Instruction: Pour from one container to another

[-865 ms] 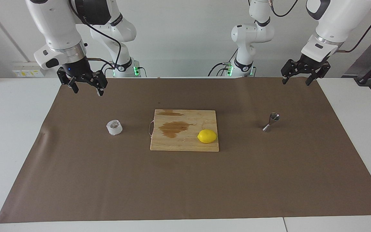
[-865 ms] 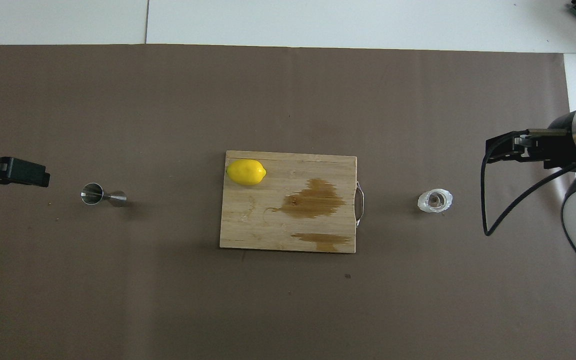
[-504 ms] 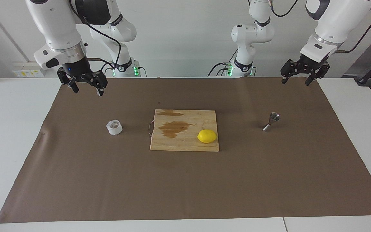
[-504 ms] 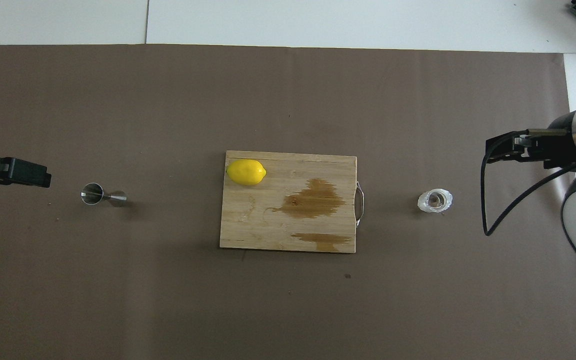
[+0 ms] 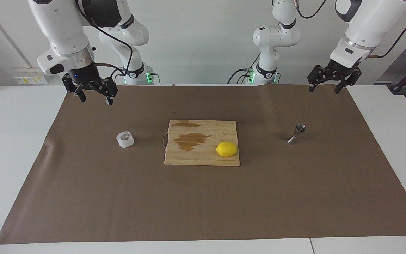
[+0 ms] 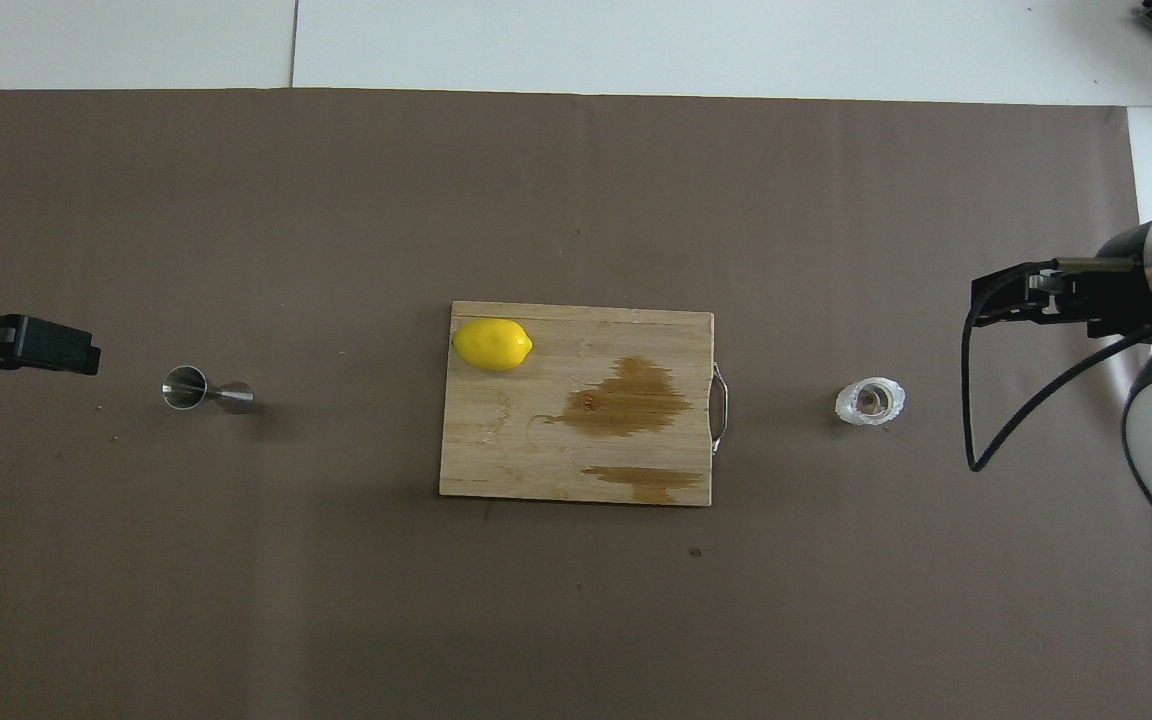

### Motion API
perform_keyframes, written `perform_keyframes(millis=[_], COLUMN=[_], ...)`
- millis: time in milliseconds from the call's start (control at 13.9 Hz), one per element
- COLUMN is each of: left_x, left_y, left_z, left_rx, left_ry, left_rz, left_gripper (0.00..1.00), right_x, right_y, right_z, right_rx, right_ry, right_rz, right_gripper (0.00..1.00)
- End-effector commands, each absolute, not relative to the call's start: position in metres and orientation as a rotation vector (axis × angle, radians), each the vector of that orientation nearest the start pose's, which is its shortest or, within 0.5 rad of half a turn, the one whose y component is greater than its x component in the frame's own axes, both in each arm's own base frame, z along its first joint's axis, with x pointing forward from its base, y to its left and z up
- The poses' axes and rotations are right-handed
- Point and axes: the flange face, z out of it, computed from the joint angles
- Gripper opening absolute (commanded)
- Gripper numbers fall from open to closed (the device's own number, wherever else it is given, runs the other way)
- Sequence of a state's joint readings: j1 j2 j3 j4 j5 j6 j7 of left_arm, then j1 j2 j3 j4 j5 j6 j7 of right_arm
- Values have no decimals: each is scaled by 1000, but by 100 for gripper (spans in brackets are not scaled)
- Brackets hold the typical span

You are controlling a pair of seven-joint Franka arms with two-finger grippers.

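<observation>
The one container, a squat translucent whitish cup [image 5: 125, 139] [image 6: 870, 401], stands on the brown mat toward the right arm's end of the table. Another, a small steel hourglass jigger [image 5: 297, 133] [image 6: 206, 390], stands upright toward the left arm's end. My right gripper [image 5: 96, 100] hangs open and empty over the mat's edge by the robots, apart from the cup. Over the mat's corner by the left arm's base, my left gripper [image 5: 324, 91] is open and empty too, well clear of the jigger. Both arms wait.
A wooden cutting board [image 5: 224, 160] [image 6: 476, 470] with dark wet stains lies mid-table between cup and jigger. A yellow lemon [image 5: 226, 149] [image 6: 492, 344] rests on it. The brown paper mat [image 5: 203, 204] covers most of the white table.
</observation>
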State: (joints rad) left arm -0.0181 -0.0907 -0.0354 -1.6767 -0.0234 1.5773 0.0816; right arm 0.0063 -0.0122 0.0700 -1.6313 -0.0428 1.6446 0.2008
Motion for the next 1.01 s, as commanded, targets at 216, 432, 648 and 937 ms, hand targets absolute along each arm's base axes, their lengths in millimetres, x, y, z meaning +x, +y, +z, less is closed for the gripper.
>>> perform_keyframes(millis=[216, 432, 648, 937], left_x=[522, 522, 518, 530], left_y=[-34, -35, -28, -20], left_z=[628, 626, 617, 590], left_rx=[-3138, -3138, -3165, -3180], left_ry=[236, 236, 111, 25], left_rz=[-19, -10, 13, 98], left_gripper=[100, 100, 100, 100], right_x=[549, 549, 549, 549], right_y=[36, 35, 35, 35], right_z=[610, 610, 610, 610], right_rx=[-3150, -3150, -3152, -3152], right_ry=[178, 180, 178, 178], right_rz=[-34, -34, -32, -35], right_gripper=[100, 100, 100, 100])
